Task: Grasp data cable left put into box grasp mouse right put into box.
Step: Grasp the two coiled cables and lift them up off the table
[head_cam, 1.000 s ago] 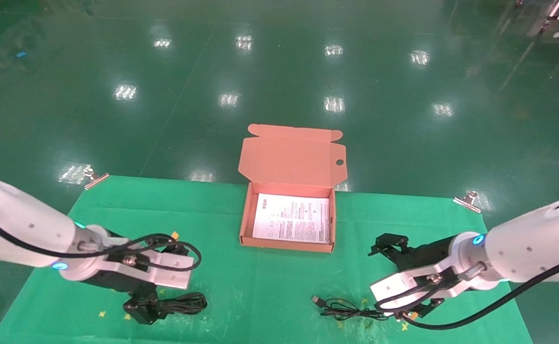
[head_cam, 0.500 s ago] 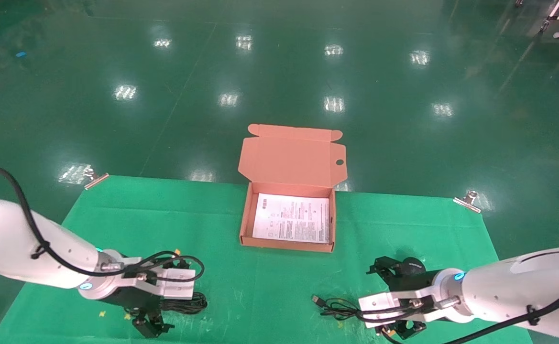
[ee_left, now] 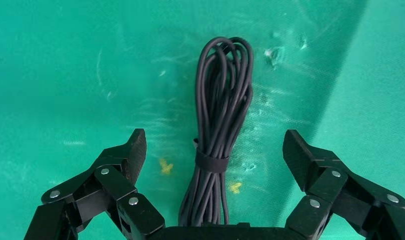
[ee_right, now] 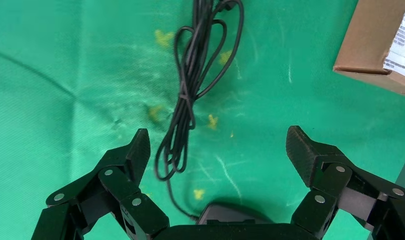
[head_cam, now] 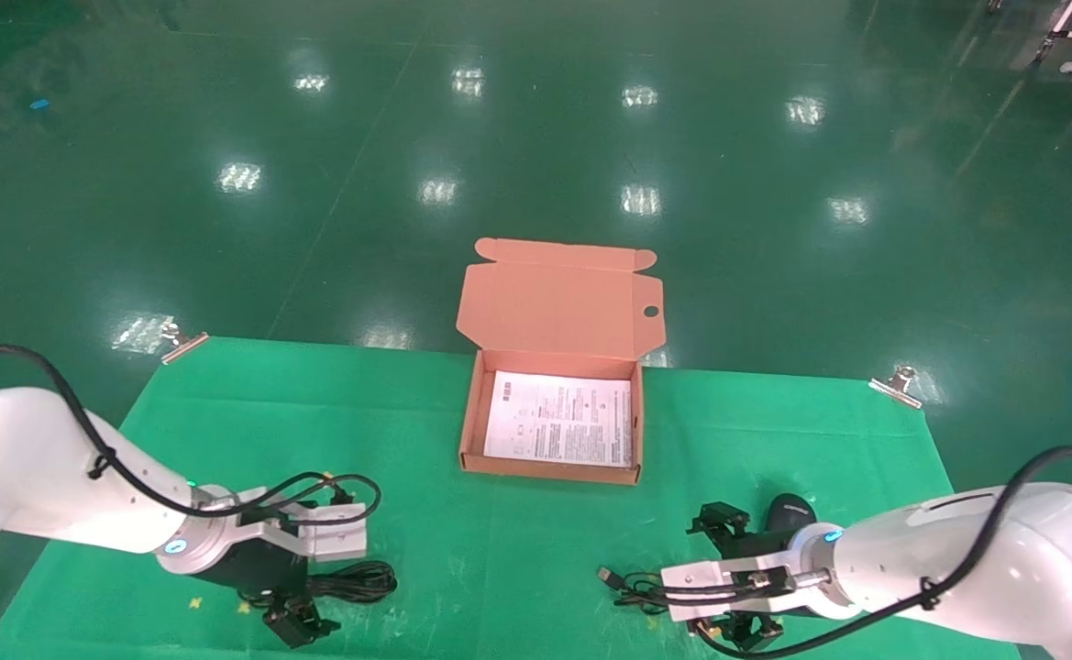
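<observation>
The data cable [head_cam: 357, 582], a black strapped bundle, lies on the green cloth at the near left. My left gripper [head_cam: 290, 612] hangs low over it, open, with the data cable [ee_left: 220, 130] lying between the fingers and no finger touching it. The black mouse [head_cam: 790, 513] sits at the near right, its thin cord [head_cam: 650, 591] looped toward the left. My right gripper [head_cam: 733, 577] is open just above the cloth; the mouse [ee_right: 230, 212] shows close under the palm and the cord [ee_right: 190, 90] lies ahead. The open orange-pink box [head_cam: 469, 422] stands mid-table, a white leaflet [head_cam: 558, 417] inside.
The green cloth [head_cam: 499, 541] covers the table, held by metal clips at the far corners [head_cam: 183, 341] [head_cam: 902, 383]. Small yellow marks [ee_left: 165, 166] dot the cloth near both grippers. A corner of the box [ee_right: 375, 45] shows in the right wrist view. Shiny green floor lies beyond the table.
Both arms have dropped lower. The right gripper came down close to the mouse. The left gripper settled over the data cable's near end.
</observation>
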### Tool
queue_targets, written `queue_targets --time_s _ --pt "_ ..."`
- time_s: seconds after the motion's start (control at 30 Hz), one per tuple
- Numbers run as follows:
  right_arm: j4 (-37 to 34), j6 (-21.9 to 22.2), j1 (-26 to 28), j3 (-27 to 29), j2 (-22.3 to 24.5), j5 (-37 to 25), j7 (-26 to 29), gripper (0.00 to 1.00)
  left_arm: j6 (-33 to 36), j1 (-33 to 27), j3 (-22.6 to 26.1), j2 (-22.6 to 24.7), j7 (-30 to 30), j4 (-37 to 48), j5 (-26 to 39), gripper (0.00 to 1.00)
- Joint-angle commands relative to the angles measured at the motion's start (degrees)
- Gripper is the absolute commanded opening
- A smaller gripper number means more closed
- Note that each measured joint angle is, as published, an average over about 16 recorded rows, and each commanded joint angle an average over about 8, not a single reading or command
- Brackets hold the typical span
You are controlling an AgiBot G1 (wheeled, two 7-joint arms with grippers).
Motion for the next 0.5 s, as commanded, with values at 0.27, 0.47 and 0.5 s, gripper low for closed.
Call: queue_targets --time_s 0.27,0.47,0.5 --pt "-4.7 1.0 -0.2 0.1 -1.8 1.2 -0.8 0.00 -1.2 -0.3 -0.6 1.0 2.4 5.0 -1.0 0.00" --pt "-4.3 0.9 -0.1 0.1 -1.7 1.2 -0.8 0.00 -1.1 -0.3 -0.6 0.9 2.1 4.5 -1.1 0.00" --pt "-4.2 0.9 -0.1 0.1 -1.7 1.2 -0.8 0.00 -1.1 -0.3 -0.6 0.8 2.1 4.4 -1.1 0.00"
